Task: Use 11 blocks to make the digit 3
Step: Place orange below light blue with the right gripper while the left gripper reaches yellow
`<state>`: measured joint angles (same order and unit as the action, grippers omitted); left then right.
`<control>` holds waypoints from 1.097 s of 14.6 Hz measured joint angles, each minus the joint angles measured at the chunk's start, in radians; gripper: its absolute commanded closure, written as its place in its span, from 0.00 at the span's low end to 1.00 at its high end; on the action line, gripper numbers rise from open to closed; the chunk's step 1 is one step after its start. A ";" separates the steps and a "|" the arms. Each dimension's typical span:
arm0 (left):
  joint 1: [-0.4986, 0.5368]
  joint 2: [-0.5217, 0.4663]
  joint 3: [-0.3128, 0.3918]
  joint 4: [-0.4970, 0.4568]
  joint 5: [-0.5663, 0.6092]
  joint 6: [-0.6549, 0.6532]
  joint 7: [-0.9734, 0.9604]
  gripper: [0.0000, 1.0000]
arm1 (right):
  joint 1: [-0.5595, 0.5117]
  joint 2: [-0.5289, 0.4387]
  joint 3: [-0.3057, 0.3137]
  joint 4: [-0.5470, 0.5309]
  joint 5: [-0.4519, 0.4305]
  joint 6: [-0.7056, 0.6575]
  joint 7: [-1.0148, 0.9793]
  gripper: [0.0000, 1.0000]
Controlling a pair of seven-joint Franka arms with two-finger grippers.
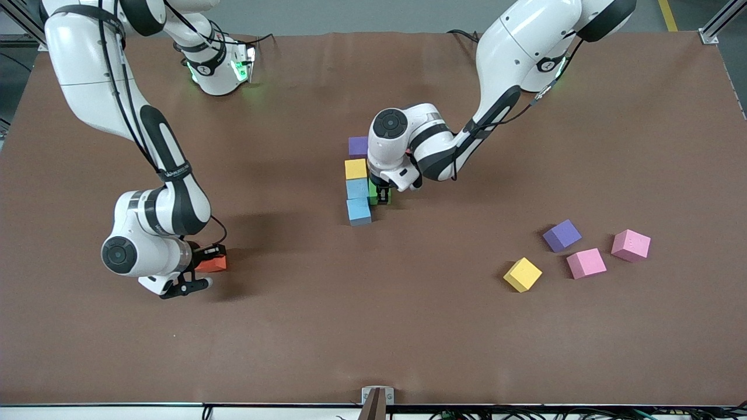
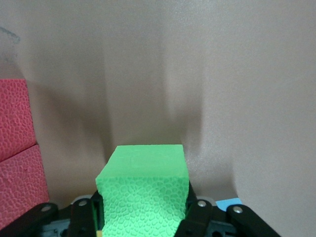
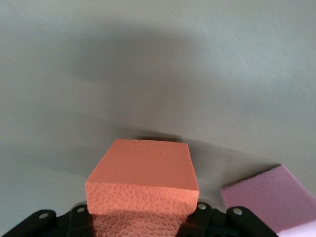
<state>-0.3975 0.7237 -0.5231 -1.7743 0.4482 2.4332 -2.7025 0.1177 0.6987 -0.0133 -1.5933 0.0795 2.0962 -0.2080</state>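
A column of blocks stands mid-table: purple (image 1: 358, 145), yellow (image 1: 355, 168), and two light blue (image 1: 357, 188) (image 1: 359, 211). My left gripper (image 1: 380, 197) (image 2: 143, 215) is shut on a green block (image 1: 378, 198) (image 2: 145, 173), low beside the light blue blocks on the side toward the left arm's end. Two red blocks (image 2: 15, 128) show close by in the left wrist view and are hidden in the front view. My right gripper (image 1: 204, 267) (image 3: 143, 217) is shut on an orange block (image 1: 215, 264) (image 3: 143, 170), low over the table toward the right arm's end.
Loose blocks lie toward the left arm's end, nearer the front camera: purple (image 1: 562, 235), two pink (image 1: 586, 262) (image 1: 630, 244) and yellow (image 1: 522, 274). Another pink block (image 3: 266, 197) shows beside the orange one in the right wrist view only.
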 measured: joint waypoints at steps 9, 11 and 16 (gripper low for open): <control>-0.007 0.005 0.002 0.018 0.000 -0.001 0.000 0.00 | 0.160 -0.002 0.007 0.142 0.001 -0.091 0.272 0.71; -0.006 0.001 0.002 0.027 0.001 -0.014 0.000 0.00 | 0.227 0.001 0.008 0.171 0.001 -0.107 0.392 0.71; -0.001 -0.106 0.001 0.030 0.001 -0.102 0.001 0.00 | 0.352 0.092 0.008 0.259 0.001 -0.099 0.610 0.71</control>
<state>-0.3984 0.6175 -0.5219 -1.7441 0.4491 2.3313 -2.7017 0.4696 0.7906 -0.0055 -1.3342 0.0801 1.9969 0.4016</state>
